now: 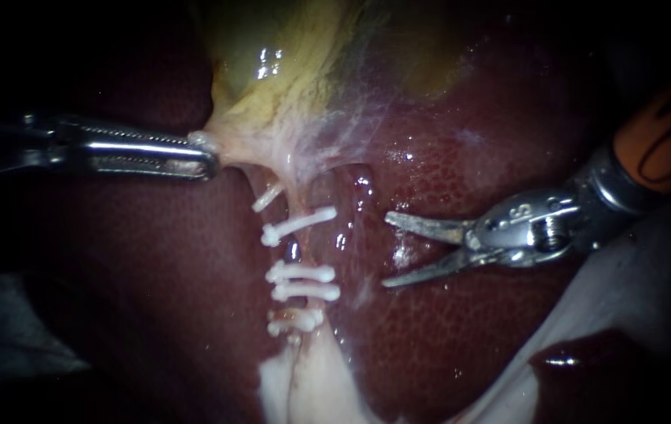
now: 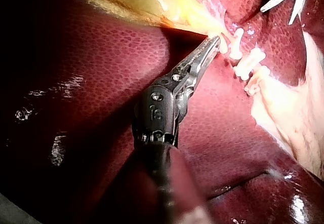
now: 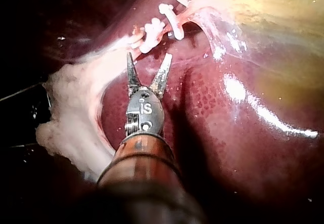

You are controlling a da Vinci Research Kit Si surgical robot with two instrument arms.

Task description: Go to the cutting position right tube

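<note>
1. The left instrument point(image 1: 211, 161) reaches in across the dark red liver point(image 1: 445, 338). It grasps the pale neck of the gallbladder point(image 1: 288, 71), jaws clenched on that tissue from both sides, and the neck stands drawn to a point at the jaws.
2. Below the neck, thin pale tubes run down over the liver, crossed by several white clips point(image 1: 301, 272). They end in a patch of white fatty tissue point(image 1: 304, 389).
3. The right tube point(image 1: 315, 247) is the strand on the side facing the right instrument. A bare stretch of it shows between the long upper clip and the pair of clips below.
4. The right instrument point(image 1: 388, 250) comes in from the upper right, released and holding nothing. Its two slim blades are spread in a V that points at that bare stretch. The tips hang over the wet liver, near the tube but apart from it.
5. In the right wrist view, the clips lie ahead of the open blades, with a strip of liver showing between.
6. In the left wrist view, the toothed jaws close on yellow-pale tissue. The clips sit just beside their tip, and the open blades show beyond the clips.
</note>
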